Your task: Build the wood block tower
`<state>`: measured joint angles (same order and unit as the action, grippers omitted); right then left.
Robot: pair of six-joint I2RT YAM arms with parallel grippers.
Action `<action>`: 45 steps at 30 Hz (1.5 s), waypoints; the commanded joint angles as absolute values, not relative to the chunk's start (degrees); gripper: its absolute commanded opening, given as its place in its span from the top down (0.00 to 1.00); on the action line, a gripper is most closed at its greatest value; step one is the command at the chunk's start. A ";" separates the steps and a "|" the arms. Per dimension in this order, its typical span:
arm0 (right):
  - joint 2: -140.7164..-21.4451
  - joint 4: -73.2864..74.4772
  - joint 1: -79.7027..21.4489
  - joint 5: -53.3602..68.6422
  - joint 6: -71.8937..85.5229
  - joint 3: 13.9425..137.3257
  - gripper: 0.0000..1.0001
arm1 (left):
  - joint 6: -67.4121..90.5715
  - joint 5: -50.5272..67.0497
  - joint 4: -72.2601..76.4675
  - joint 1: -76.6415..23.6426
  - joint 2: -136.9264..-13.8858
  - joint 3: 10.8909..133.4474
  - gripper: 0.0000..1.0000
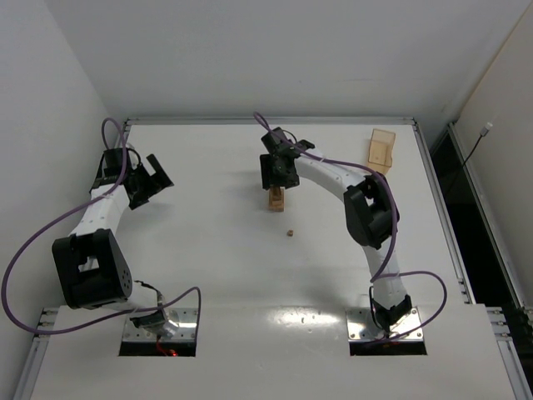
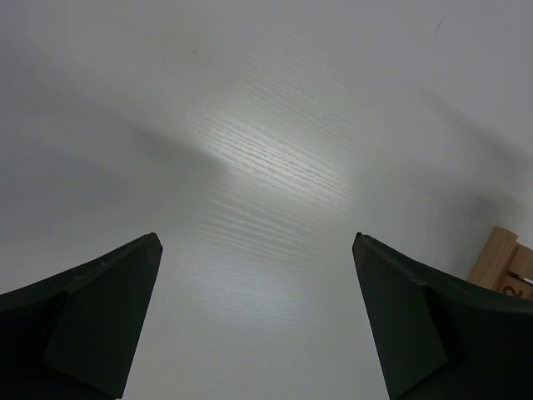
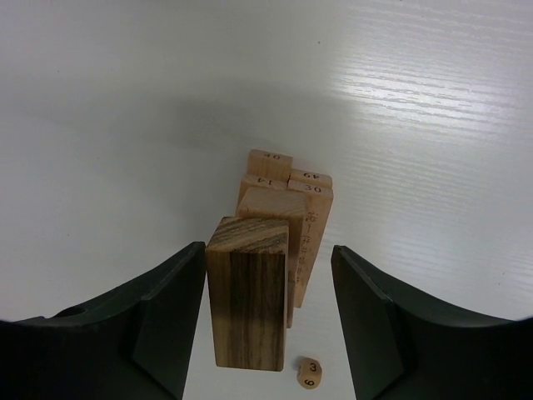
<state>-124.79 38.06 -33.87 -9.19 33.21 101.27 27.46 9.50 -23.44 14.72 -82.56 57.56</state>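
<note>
White table, tower, tiny bit, amber box

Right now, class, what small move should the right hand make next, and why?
Probably close the right hand on the dark block. Its fingers are open, so the dark block between them looks unclamped, yet it stands close to one finger and right by the tower; a sideways move might topple both.

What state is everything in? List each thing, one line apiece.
left gripper: open, empty.
right gripper: open, straddling the dark-grained block.
dark-grained block: upright, close against the tower, not clamped.
tower: standing, narrow stack.
tiny bit: lying loose, apart from the tower.
amber box: far right, nothing touching it.
</note>
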 commanded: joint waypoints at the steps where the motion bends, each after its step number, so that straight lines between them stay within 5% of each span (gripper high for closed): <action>1: -125.68 37.18 -33.66 -10.55 33.93 104.06 0.43 | 27.51 10.20 -21.71 15.03 -82.71 59.06 0.01; 37: -126.74 37.18 -34.19 -10.55 32.88 104.59 0.54 | 28.04 10.20 -21.71 15.03 -84.29 59.59 0.01; 45: -126.22 36.65 -34.72 -8.88 31.55 104.59 0.28 | 28.04 10.20 -21.71 15.03 -84.29 59.59 0.01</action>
